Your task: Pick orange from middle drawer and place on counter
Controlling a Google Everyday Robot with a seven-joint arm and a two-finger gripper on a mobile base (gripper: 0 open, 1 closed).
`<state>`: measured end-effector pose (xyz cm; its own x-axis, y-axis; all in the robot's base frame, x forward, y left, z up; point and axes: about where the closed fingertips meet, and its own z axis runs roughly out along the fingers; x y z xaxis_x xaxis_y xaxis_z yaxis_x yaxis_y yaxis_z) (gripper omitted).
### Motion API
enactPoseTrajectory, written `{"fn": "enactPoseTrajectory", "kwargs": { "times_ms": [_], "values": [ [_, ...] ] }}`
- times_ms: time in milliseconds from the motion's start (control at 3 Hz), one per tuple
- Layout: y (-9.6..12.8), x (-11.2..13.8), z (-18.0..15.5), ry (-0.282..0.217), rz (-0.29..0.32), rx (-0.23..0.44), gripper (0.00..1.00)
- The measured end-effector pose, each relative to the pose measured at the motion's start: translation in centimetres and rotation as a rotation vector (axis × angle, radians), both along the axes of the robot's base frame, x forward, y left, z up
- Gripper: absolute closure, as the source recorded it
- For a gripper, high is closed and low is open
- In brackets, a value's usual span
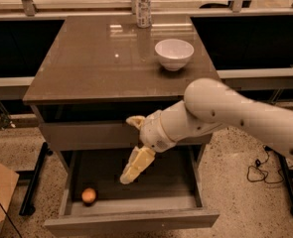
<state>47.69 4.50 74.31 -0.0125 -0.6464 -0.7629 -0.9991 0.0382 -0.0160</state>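
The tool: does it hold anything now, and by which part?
Nothing is held. The tool hangs over the open middle drawer, apart from the orange at its front left.

The counter (86,68) is glossy and reflective, the orange (89,196) matt. The gripper (131,150) over the drawer (136,221) looks like smooth plastic.

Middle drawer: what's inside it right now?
The orange lies front-left in the middle drawer. The end effector hangs over the centre, covering the floor behind it; the rear is too dark to tell.

Hand (135,163) low at centre, angled downward
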Motion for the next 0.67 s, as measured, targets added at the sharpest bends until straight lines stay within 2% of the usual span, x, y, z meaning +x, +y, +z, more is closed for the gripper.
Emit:
{"fn": "enactPoseTrajectory", "kwargs": {
  "times_ms": [333, 667],
  "values": [
    [2.19, 1.15, -4.02, 0.067, -0.015, 0.095, 0.00],
    [2.28, 1.15, -5.01, 0.087, -0.017, 0.103, 0.00]
  ]
}}
